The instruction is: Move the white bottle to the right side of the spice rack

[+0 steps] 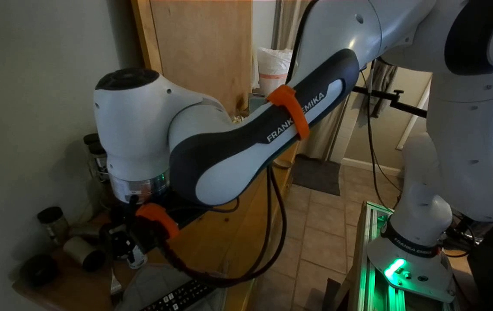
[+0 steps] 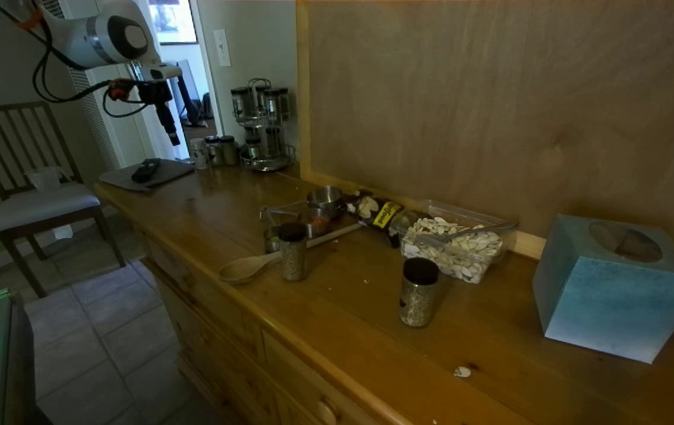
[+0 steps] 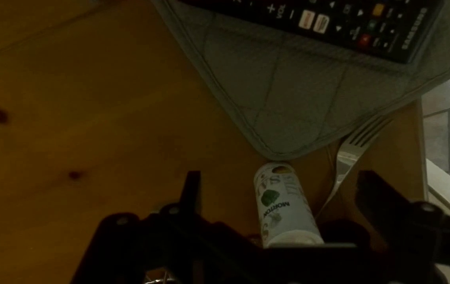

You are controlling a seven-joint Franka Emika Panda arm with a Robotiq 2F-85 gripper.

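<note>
Morton salt shaker (image 3: pixel 286 205) upright on desk (image 3: pixel 110 142), just beside placemat (image 3: pixel 284 102) and dark-lidded jars (image 2: pixel 229 152). Gripper (image 3: pixel 279 173) spread wide, nothing held. With neighbours this close, an off-centre descent could clip a jar or the shaker's top and topple it.

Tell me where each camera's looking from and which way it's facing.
An exterior view: apparently high near the grey mat, looking past the arm along the wooden cabinet; the base shows.
An exterior view: near the tissue box, facing along the cabinet to the spice rack; the arm's end and the end effector show.
Wrist view: behind the spread fingers, looking down at the white bottle.
Both exterior views share the arm; all three, the cabinet, mat and remote.
</note>
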